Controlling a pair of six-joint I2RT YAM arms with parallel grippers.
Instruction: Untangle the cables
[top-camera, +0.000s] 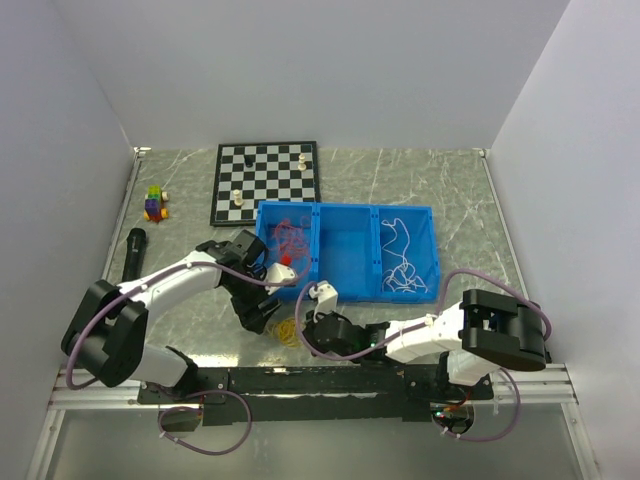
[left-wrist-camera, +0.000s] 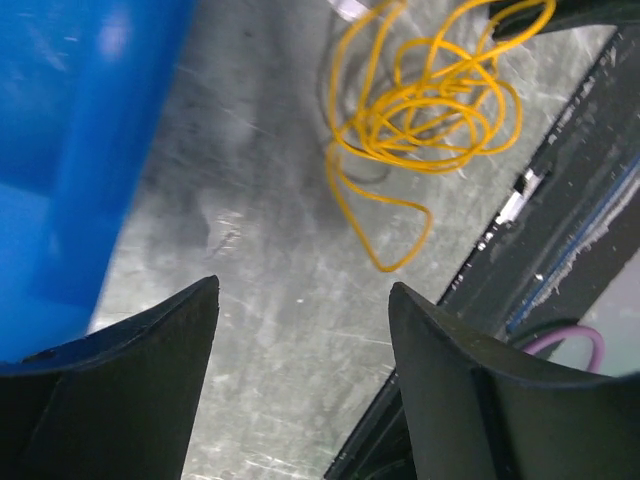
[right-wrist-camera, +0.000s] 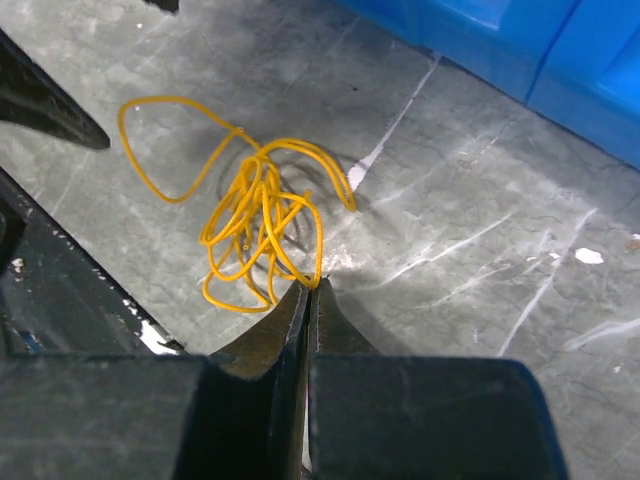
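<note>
A tangled yellow cable lies on the marble table between the blue bin and the front rail. It shows in the left wrist view and in the right wrist view. My right gripper is shut, its tips pinching one strand of that yellow cable at the tangle's near edge. My left gripper hangs open over bare table just beside the tangle, with nothing between its fingers. Red cables lie in the bin's left compartment and white cables in its right one.
The blue bin wall stands close on the left gripper's left side. A black rail runs along the table's front edge. At the back stands a chessboard with a few pieces, left of it a toy brick stack and a black cylinder.
</note>
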